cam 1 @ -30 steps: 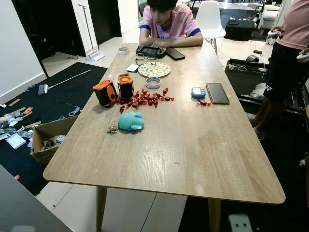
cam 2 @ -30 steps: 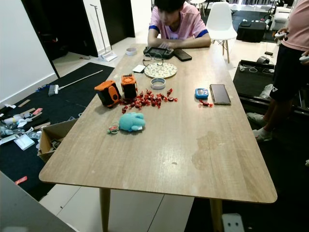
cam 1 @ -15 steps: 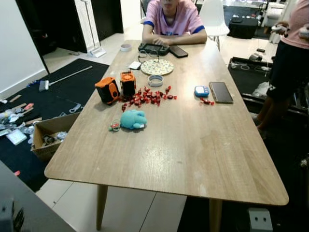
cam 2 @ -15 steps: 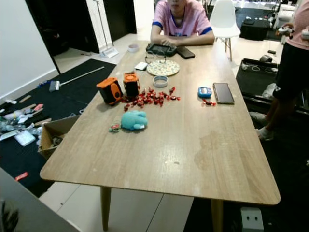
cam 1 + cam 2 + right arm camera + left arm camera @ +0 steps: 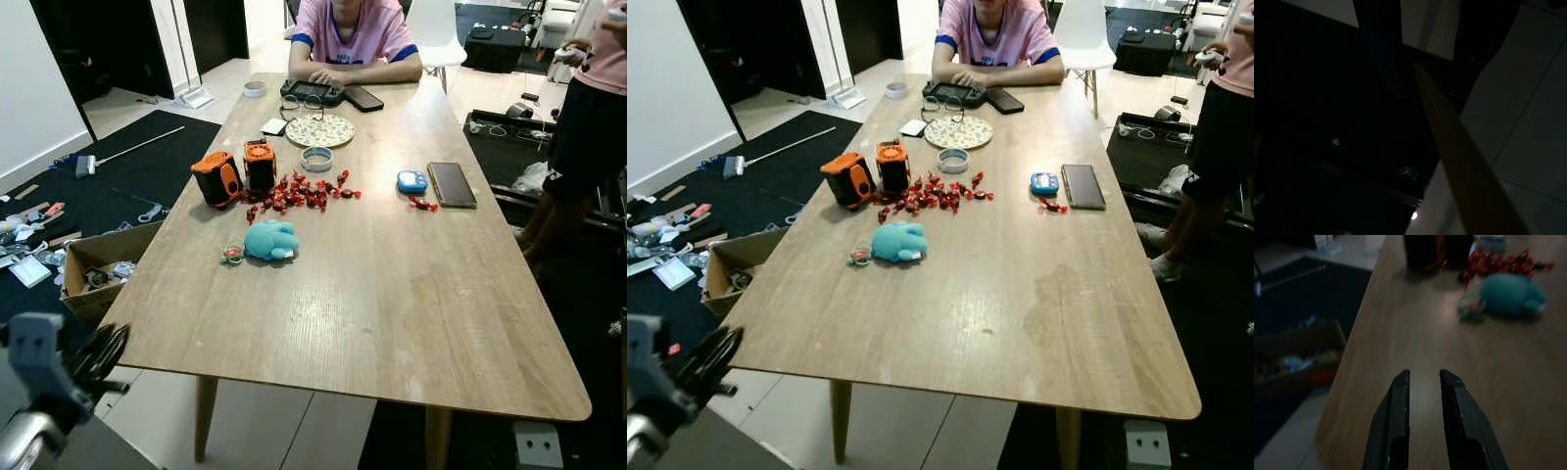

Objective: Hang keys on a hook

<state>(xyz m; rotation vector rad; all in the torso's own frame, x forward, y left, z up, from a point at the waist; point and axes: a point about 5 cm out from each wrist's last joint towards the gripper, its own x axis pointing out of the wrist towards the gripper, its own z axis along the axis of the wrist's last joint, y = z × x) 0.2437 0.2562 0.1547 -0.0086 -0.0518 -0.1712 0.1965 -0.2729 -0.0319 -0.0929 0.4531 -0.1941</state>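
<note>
A teal plush toy [image 5: 269,239] lies on the wooden table [image 5: 392,304], left of middle. A small key ring [image 5: 232,254] lies at its left end. My left gripper [image 5: 103,352] is raised at the table's near left corner, well short of the toy. In the left wrist view its two black fingers [image 5: 1396,416] stand open over bare wood, with nothing between them; the plush toy [image 5: 1513,294] and ring [image 5: 1472,307] lie ahead. The right wrist view is very dark and shows a slanted wooden leg [image 5: 1464,166].
Two orange and black blocks [image 5: 235,174], scattered red candies [image 5: 299,194], a tape ring [image 5: 315,159], a plate [image 5: 319,129], a blue device [image 5: 412,181] and a phone [image 5: 453,184] lie farther on. One person sits at the far end [image 5: 355,39]; another stands right [image 5: 588,117]. A cardboard box [image 5: 93,274] sits on the floor left.
My left gripper has risen into view at the lower left. The camera has shifted a little nearer the table; the things on it lie as before.
</note>
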